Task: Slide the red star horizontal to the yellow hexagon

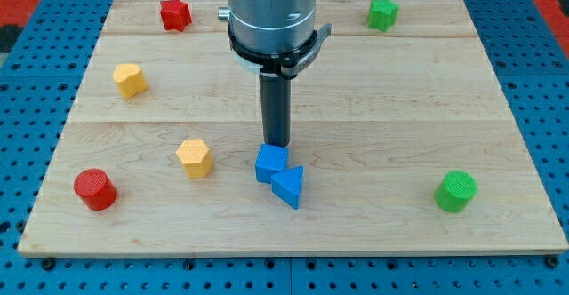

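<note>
The red star (pixel 175 14) lies near the board's top edge, left of centre. A yellow hexagon (pixel 194 157) lies lower down, left of centre. A second yellow block (pixel 130 79), shape hard to make out, sits at the left. My tip (pixel 277 144) stands at the board's middle, touching or just behind the top of a blue cube (pixel 270 163). It is far below and to the right of the red star, and to the right of the yellow hexagon.
A blue triangle (pixel 289 187) touches the blue cube's lower right. A red cylinder (pixel 95 189) sits at the bottom left, a green cylinder (pixel 456 191) at the bottom right, a green block (pixel 383 13) at the top right. The wooden board (pixel 427 99) lies on a blue pegboard.
</note>
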You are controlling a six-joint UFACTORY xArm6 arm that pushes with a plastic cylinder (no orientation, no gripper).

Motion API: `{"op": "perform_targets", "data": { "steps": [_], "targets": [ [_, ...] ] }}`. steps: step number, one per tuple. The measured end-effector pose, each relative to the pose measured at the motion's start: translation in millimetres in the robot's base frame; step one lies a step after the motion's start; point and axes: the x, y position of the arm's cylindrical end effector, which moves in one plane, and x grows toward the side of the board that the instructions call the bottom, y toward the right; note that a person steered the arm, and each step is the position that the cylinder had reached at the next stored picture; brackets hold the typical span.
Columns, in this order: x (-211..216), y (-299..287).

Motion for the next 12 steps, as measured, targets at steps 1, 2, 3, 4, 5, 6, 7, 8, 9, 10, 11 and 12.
{"op": "perform_targets", "data": {
  "steps": [1,2,3,4,5,6,7,8,9,10,11,12],
  "targets": [
    [0,0],
    [-24,-5],
    [-42,-12],
    [-86,-56],
    [-149,-50],
    [-222,-50],
    [-270,-95],
    [-285,-141],
    [-220,-162],
    [-180,-173],
    [-196,-214],
    [-154,-247]
  ]
}}
